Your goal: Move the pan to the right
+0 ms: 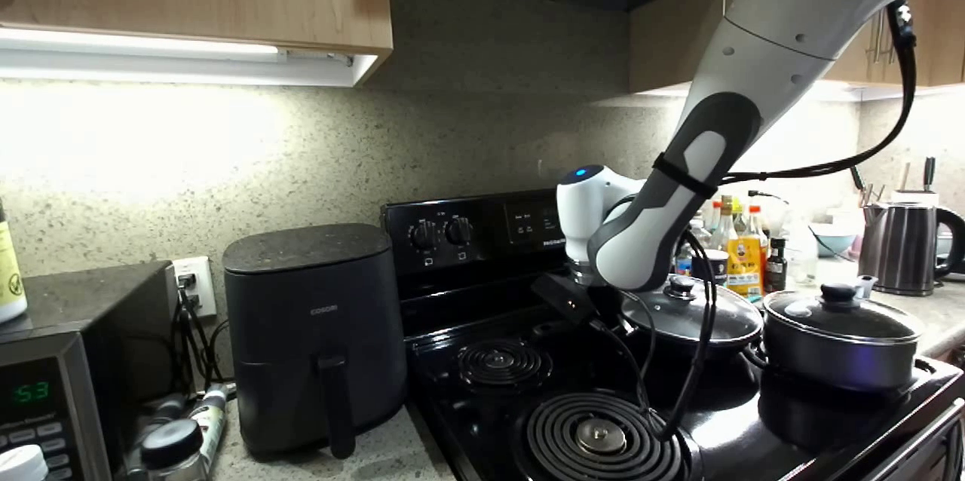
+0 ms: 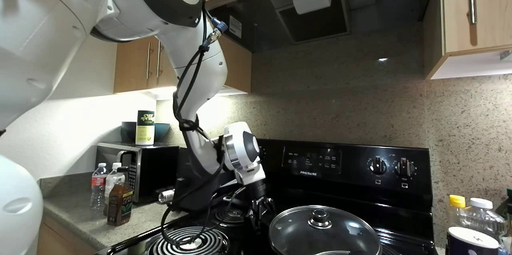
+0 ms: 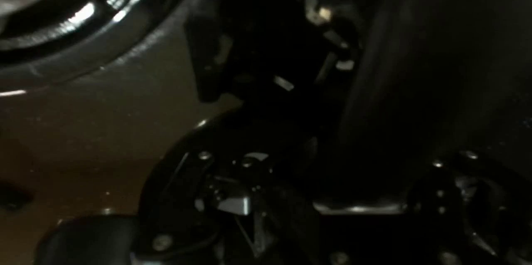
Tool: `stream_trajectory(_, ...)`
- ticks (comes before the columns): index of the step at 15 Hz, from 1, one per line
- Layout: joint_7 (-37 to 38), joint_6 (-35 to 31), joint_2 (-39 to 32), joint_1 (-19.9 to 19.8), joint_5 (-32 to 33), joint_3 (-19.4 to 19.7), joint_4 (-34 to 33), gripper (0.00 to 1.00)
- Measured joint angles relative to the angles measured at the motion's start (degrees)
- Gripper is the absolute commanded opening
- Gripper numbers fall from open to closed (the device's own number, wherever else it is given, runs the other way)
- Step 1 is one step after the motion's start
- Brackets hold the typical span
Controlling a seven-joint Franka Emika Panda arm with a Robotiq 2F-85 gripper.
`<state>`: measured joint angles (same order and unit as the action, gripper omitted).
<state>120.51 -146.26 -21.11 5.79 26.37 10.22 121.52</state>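
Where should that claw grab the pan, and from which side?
Probably by the handle, from above, closing across it: what seems to be its tip shows narrow and well out from the lid, though most is hidden. The lid looks too broad to pinch, and its knob would likely lift only the lid.

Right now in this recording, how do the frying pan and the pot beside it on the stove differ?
Depth: the pan is shallow, while the pot is clearly deeper.
Position: the pan is nearer the air fryer; the pot stands farther from it.
Both are dark and topped with knobbed lids.
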Motion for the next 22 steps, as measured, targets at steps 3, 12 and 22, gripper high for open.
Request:
stream_trajectory(3, 0.3, 0.0, -1.1, -0.2, -0.2, 1.7, -2.9, 0.05)
stream_trajectory(12, 1.5, 0.7, -4.6, 0.6, -0.1, 4.2, -10.3, 0.05)
stream_trajectory(22, -12.8, -1.8, -8.2, -1.9, -0.6, 4.0, -10.4, 0.05)
